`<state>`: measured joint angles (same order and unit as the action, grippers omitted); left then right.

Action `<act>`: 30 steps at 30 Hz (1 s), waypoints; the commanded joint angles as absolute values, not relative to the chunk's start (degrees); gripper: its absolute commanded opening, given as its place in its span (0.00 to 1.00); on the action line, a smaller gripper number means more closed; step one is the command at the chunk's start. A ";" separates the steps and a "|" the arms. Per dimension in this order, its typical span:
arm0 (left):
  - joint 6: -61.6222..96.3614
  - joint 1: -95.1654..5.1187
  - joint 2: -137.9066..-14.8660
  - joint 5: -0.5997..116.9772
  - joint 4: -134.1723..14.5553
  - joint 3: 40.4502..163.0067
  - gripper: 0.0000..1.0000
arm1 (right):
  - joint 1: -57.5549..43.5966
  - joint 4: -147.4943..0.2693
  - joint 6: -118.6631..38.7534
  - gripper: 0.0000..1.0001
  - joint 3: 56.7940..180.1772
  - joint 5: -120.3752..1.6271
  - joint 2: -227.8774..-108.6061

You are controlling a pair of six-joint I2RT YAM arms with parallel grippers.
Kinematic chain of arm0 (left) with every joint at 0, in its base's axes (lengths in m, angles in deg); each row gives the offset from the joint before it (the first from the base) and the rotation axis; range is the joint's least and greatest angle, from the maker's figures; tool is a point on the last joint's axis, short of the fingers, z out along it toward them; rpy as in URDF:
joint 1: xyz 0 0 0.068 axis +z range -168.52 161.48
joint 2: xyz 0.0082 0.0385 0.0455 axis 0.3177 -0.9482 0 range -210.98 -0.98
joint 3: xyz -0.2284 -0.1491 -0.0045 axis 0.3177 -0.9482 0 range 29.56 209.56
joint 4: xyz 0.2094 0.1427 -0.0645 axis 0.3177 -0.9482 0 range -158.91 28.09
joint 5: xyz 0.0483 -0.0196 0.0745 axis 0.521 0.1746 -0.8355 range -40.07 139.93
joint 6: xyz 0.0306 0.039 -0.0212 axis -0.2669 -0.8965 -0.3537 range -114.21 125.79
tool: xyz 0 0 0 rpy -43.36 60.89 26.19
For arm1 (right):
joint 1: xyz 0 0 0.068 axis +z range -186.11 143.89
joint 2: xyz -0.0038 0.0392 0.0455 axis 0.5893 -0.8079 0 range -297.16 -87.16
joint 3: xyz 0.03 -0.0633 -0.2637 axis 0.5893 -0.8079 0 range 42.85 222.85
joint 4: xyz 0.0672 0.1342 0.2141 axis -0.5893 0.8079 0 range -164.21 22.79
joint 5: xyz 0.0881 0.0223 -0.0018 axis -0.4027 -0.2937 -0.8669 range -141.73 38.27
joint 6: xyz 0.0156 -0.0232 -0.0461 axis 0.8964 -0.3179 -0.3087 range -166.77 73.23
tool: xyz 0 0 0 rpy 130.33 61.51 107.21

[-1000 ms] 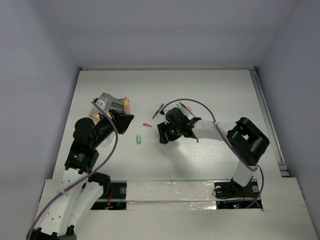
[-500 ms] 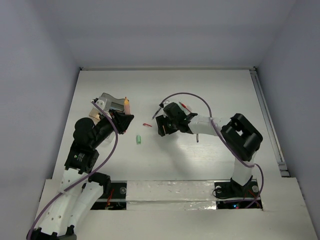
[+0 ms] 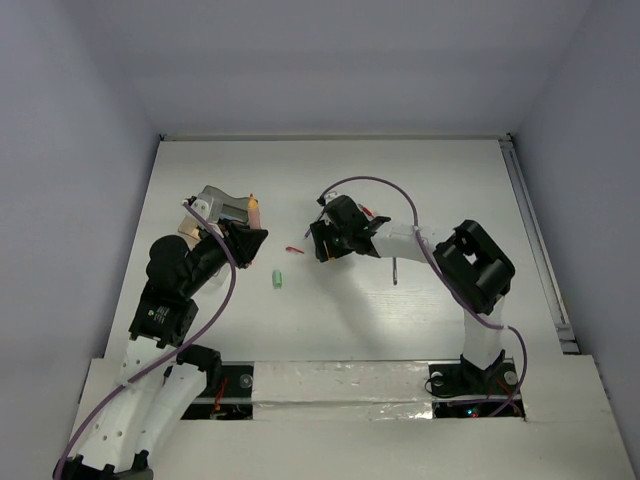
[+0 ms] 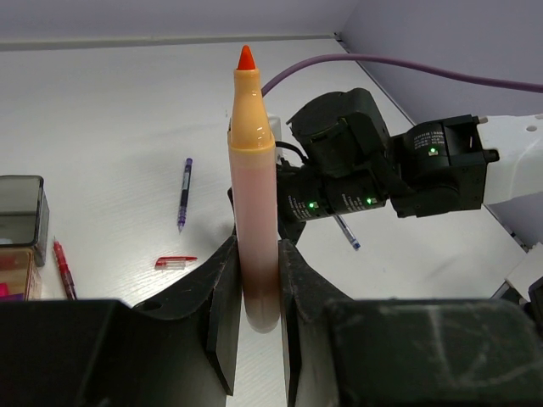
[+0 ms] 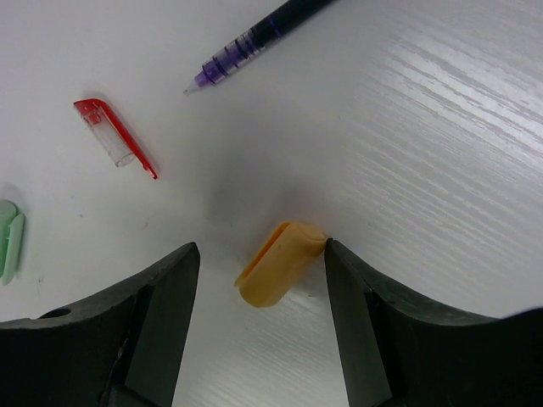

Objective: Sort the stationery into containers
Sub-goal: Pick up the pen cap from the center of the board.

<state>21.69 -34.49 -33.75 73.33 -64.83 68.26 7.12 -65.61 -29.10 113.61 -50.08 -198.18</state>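
Observation:
My left gripper (image 4: 256, 297) is shut on an uncapped peach highlighter (image 4: 254, 212) with an orange tip and holds it upright. In the top view it (image 3: 250, 240) is beside the clear-grey containers (image 3: 222, 208) with their tan part. My right gripper (image 5: 260, 252) is open and low over the table, its fingers on either side of a peach-orange cap (image 5: 280, 263). The cap lies on the table and touches the right finger. In the top view the right gripper (image 3: 322, 243) is at the table's middle.
A red cap (image 5: 114, 136) and a purple pen (image 5: 254, 42) lie just beyond the right gripper. A mint cap (image 3: 277, 279) lies nearer the arms. A blue pen (image 4: 346, 231) lies right of the right gripper. A red pen (image 4: 62, 267) lies by a grey container (image 4: 19, 208).
My right gripper has moved away from the arm bases, to the peach-orange cap. The left arm and its highlighter have not moved.

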 commanded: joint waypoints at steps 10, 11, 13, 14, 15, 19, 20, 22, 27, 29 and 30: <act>21.35 -33.55 -33.41 73.74 -62.26 69.11 0.00 | 6.61 -58.92 -28.75 0.59 115.45 -46.90 -197.11; 21.43 -33.55 -33.41 73.83 -62.26 69.11 0.00 | 6.61 -58.74 -28.66 0.56 115.62 -46.99 -197.29; 21.35 -33.55 -33.41 73.75 -62.26 69.11 0.00 | 6.61 -57.78 -28.05 0.55 116.15 -47.16 -197.99; 21.35 -33.55 -33.32 73.75 -62.26 69.11 0.00 | 6.61 -57.60 -27.79 0.54 116.33 -47.34 -198.08; 21.35 -33.55 -33.24 73.57 -62.26 69.11 0.00 | 6.61 -57.42 -27.44 0.53 116.33 -47.60 -198.08; 21.35 -33.55 -33.15 73.74 -62.26 69.11 0.00 | 6.61 -58.56 -25.68 0.53 114.49 -49.35 -196.59; 21.43 -33.55 -33.15 73.92 -62.35 69.11 0.00 | 6.61 -58.82 -25.50 0.52 114.40 -50.49 -196.67; 21.43 -33.55 -33.15 74.01 -62.26 69.11 0.00 | 6.61 -60.84 -24.63 0.51 113.78 -54.51 -196.93; 21.35 -33.55 -32.71 73.75 -62.35 69.02 0.00 | 6.61 -61.90 -24.01 0.52 114.30 -54.63 -198.69; 21.35 -33.55 -32.80 73.75 -62.26 69.11 0.00 | 6.09 -62.08 -23.92 0.51 114.39 -54.37 -199.04; 21.35 -33.55 -32.80 73.75 -62.26 69.11 0.00 | 6.08 -61.56 -23.92 0.50 114.66 -53.85 -199.31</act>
